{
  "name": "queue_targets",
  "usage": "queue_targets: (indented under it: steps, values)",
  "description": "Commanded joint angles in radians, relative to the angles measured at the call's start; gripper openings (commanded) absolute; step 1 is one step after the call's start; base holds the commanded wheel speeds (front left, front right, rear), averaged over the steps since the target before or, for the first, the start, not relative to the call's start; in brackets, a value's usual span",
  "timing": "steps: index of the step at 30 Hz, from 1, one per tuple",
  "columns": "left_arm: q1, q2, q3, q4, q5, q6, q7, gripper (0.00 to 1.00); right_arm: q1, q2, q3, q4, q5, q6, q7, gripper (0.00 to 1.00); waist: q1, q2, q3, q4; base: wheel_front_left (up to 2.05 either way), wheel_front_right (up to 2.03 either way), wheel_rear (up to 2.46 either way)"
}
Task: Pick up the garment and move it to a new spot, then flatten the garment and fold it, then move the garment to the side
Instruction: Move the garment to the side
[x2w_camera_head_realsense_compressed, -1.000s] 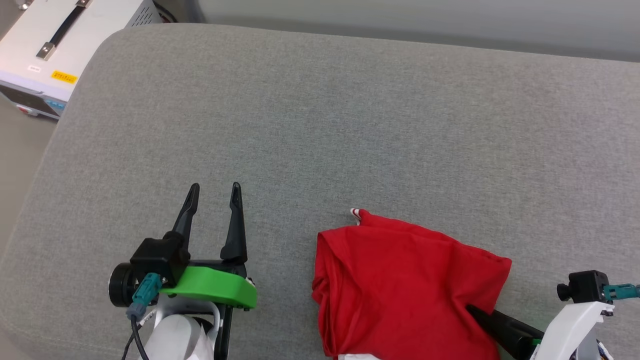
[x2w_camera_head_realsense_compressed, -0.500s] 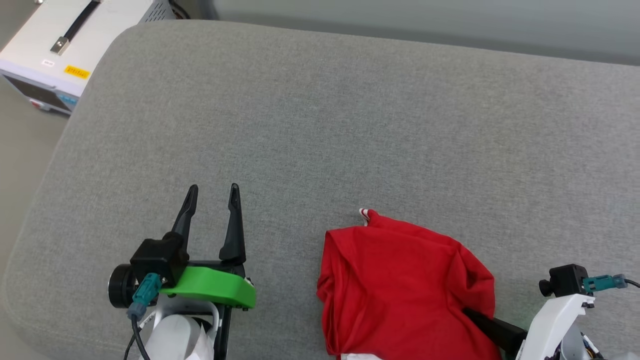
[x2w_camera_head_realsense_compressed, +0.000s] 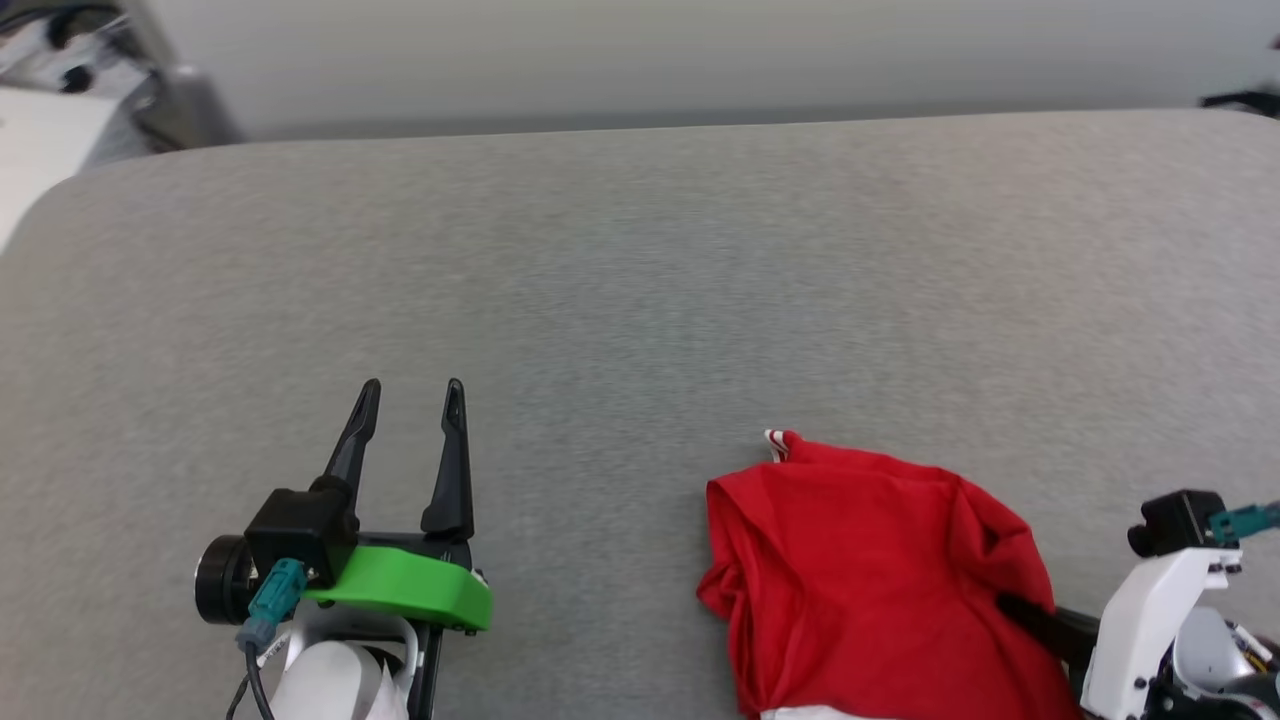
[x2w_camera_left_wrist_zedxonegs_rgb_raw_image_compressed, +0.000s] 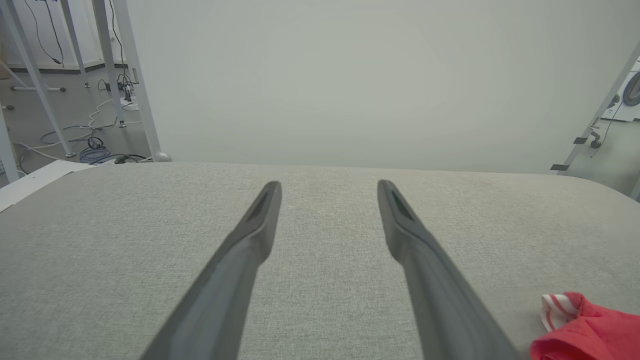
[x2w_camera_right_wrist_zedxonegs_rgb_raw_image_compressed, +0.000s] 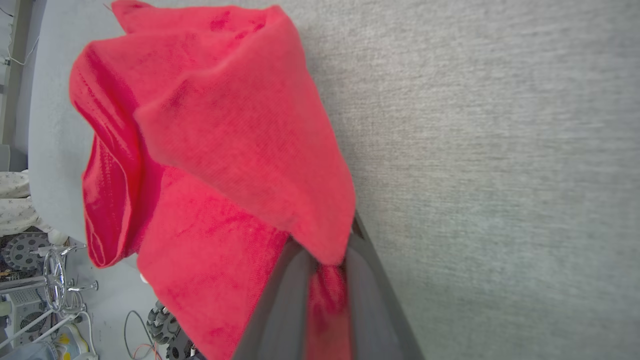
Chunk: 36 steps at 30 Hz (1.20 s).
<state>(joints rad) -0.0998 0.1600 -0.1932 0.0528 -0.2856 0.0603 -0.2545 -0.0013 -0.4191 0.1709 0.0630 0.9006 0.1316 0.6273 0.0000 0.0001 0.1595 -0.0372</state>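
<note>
Little stands on the grey fabric-covered table (x2w_camera_head_realsense_compressed: 640, 280). In the head view its whole upper and middle stretch is bare. A pale wall (x2w_camera_left_wrist_zedxonegs_rgb_raw_image_compressed: 350, 75) runs behind the far edge, and blurred equipment (x2w_camera_head_realsense_compressed: 60, 60) sits past the rounded upper-left corner. The left wrist view shows metal frame legs (x2w_camera_left_wrist_zedxonegs_rgb_raw_image_compressed: 107, 60) and loose cables (x2w_camera_left_wrist_zedxonegs_rgb_raw_image_compressed: 95, 150) on the floor at upper left, beyond that same edge.

The garment (x2w_camera_head_realsense_compressed: 870, 570) lies bunched in a red heap at the lower right of the head view, close to the table's near edge. A bit of red-white striped trim (x2w_camera_head_realsense_compressed: 775, 440) pokes out at its upper-left corner. Open cloth surface lies above it and to its left.

The right end effector (x2w_camera_right_wrist_zedxonegs_rgb_raw_image_compressed: 327, 260) comes in from the lower right. In the right wrist view its two dark fingers (x2w_camera_right_wrist_zedxonegs_rgb_raw_image_compressed: 280, 310) are clenched on a fold of the garment, with red cloth draped over their tips and pinched between them.

The left end effector (x2w_camera_head_realsense_compressed: 412, 388) sits at the lower left of the head view, released, with its jaws apart and nothing between them. It is well apart from the garment, which shows at the lower right corner of the left wrist view (x2w_camera_left_wrist_zedxonegs_rgb_raw_image_compressed: 585, 330).
</note>
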Motion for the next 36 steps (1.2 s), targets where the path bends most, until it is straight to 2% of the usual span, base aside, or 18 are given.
queue_targets:
  steps: [1, 7, 12, 15, 22, 36]
  values:
    - [-0.004, 0.009, 0.000, -0.006, 0.006, 0.000, -0.001, 1.00, -0.033, -0.008, -0.007, 0.007, -0.009, -0.001, 0.011, 0.00, 0.0000, -0.0001, 0.000, -0.186, 0.00, 0.00, 0.00]
    - [-0.026, 0.028, -0.003, -0.053, 0.017, 0.005, 0.016, 1.00, -0.130, -0.017, -0.018, 0.037, -0.059, -0.001, 0.030, 0.00, 0.0000, -0.0001, 0.061, -0.381, 0.00, 0.00, 0.00]
    - [-0.070, 0.062, -0.005, -0.090, 0.037, 0.000, 0.056, 1.00, -0.232, -0.012, -0.024, 0.095, -0.092, -0.001, -0.008, 0.00, 0.0000, -0.0001, 0.128, -0.487, 0.00, 0.00, 0.00]
    - [-0.101, 0.077, -0.018, -0.113, 0.051, -0.005, 0.088, 1.00, -0.300, -0.018, -0.030, 0.160, -0.121, -0.001, -0.041, 0.00, 0.0000, -0.0001, 0.165, -0.519, 0.00, 0.00, 0.00]
    - [-0.190, 0.100, -0.057, -0.153, 0.080, -0.032, 0.150, 1.00, -0.480, -0.043, -0.046, 0.341, -0.154, -0.001, -0.147, 0.00, 0.0000, -0.0001, 0.260, -0.513, 0.00, 0.00, 0.00]
    - [-0.357, 0.136, -0.109, -0.267, 0.152, -0.057, 0.241, 1.00, -0.822, -0.164, -0.004, 0.629, -0.164, -0.001, -0.387, 0.00, 0.0000, -0.0001, 0.501, -0.410, 0.00, 0.00, 0.00]
